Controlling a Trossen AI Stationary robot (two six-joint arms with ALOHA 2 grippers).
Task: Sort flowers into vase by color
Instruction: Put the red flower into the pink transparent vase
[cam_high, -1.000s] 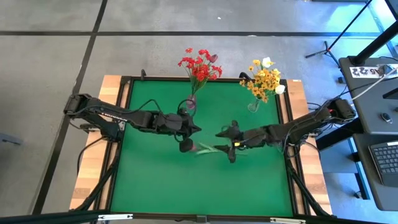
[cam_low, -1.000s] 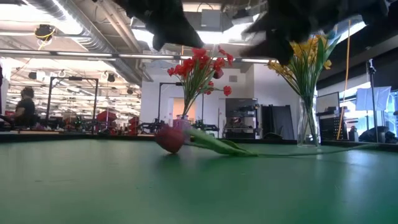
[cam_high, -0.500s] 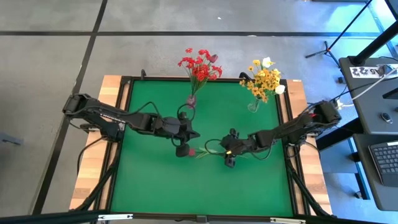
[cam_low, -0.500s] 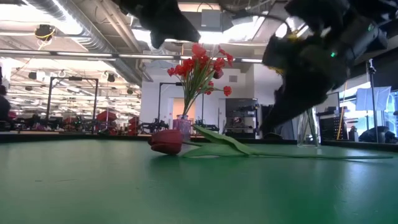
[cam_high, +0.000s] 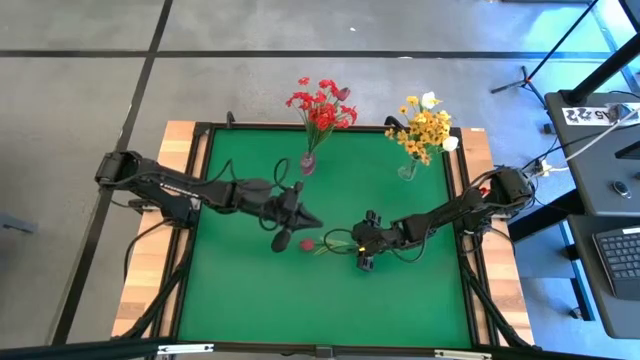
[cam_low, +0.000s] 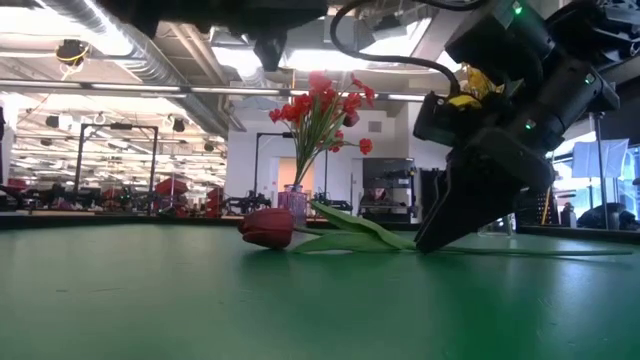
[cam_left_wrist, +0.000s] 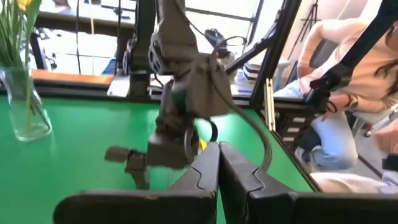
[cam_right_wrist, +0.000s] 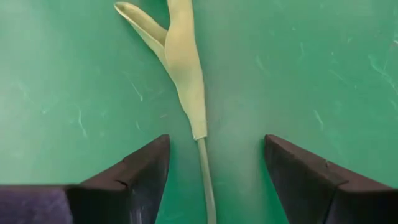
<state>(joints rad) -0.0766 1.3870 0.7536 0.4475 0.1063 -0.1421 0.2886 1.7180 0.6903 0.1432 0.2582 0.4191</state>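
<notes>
One flower lies flat on the green mat: a dark red bud (cam_high: 306, 243) (cam_low: 265, 228) with pale green leaves (cam_right_wrist: 185, 59) and a thin stem (cam_right_wrist: 205, 171). My right gripper (cam_high: 357, 244) (cam_right_wrist: 216, 142) is open and slants down low over the mat. Its fingers stand on either side of the stem, just behind the leaves, without touching it. My left gripper (cam_high: 312, 221) (cam_left_wrist: 219, 165) is shut and holds nothing. It hovers above the mat just left of the bud and points toward the right arm.
At the mat's far edge stand a glass vase of red blossoms (cam_high: 308, 160) (cam_low: 320, 110) and one of yellow-orange blossoms with white buds (cam_high: 408, 168). A wooden table border (cam_high: 180, 140) frames the mat. A seated person (cam_left_wrist: 348, 74) shows beyond the right side.
My right gripper has come down toward the mat, staying open, and has tipped more steeply. Its fingers now straddle the flower's stem. My left gripper has tipped up from pointing downward to near level, still shut.
</notes>
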